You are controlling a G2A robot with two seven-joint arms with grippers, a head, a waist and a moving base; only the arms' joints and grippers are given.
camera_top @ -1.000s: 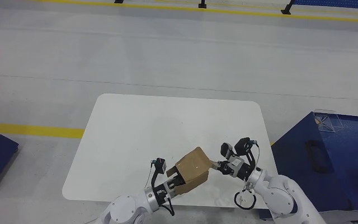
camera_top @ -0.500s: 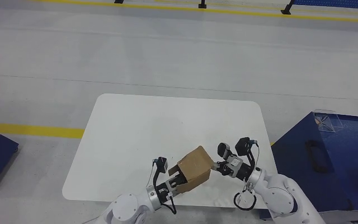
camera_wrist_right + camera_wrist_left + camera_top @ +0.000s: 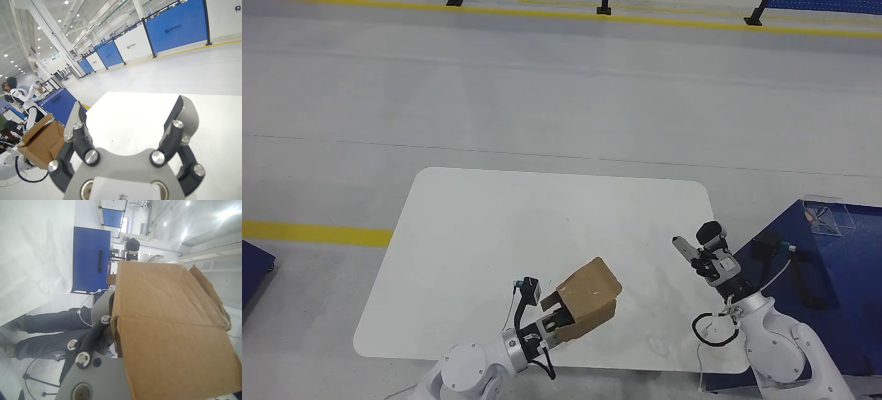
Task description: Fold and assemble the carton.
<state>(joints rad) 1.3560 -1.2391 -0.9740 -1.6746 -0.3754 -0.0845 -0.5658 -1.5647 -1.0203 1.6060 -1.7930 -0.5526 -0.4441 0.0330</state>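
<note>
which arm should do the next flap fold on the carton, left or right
Right, probably. The right gripper is open and empty above the table, apart from the carton; the left gripper is clamped on the carton's edge, holding it.

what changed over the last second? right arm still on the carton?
No. The right gripper left the carton's right side and pulled back toward the right edge of the table. It is now open and holds nothing. The left gripper stayed clamped on the carton's near left corner. The carton kept about the same place and tilt, near the table's front edge.
</note>
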